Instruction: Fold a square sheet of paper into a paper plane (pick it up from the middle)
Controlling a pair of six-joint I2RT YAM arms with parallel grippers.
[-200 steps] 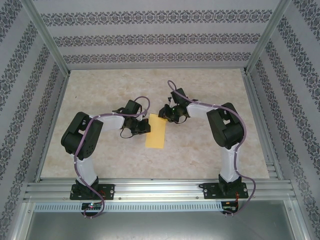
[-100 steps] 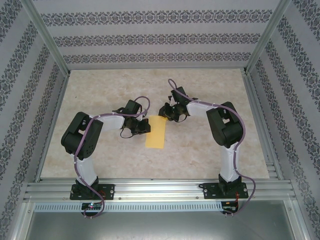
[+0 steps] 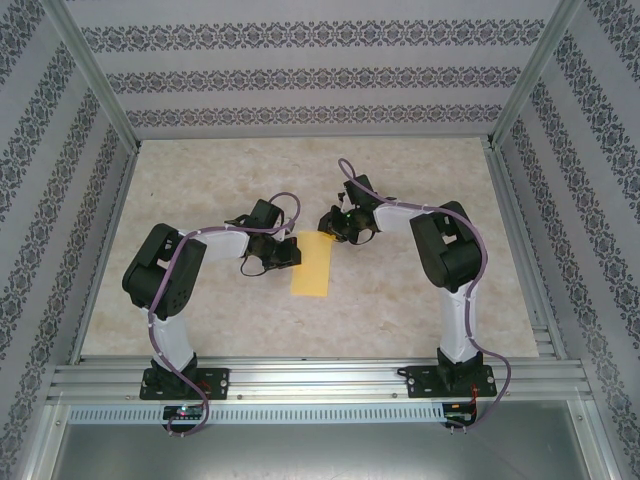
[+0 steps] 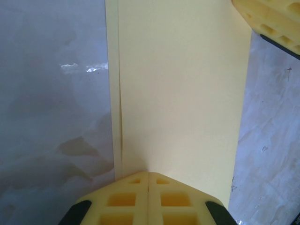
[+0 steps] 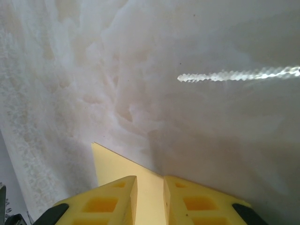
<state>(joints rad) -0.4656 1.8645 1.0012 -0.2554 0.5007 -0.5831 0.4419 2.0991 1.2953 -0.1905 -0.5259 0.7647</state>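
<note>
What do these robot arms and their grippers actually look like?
The left arm and right arm have chunky black joints joined by smooth white links, and a purple cable loops along each. The left gripper and right gripper have pale yellow fingers with square recesses moulded in, and black parts behind.

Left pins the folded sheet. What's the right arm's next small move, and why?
Probably draw the right gripper back from the far corner of the folded sheet: its jaws stand narrowly apart over that corner, while the shut left gripper holds the left edge down.
</note>
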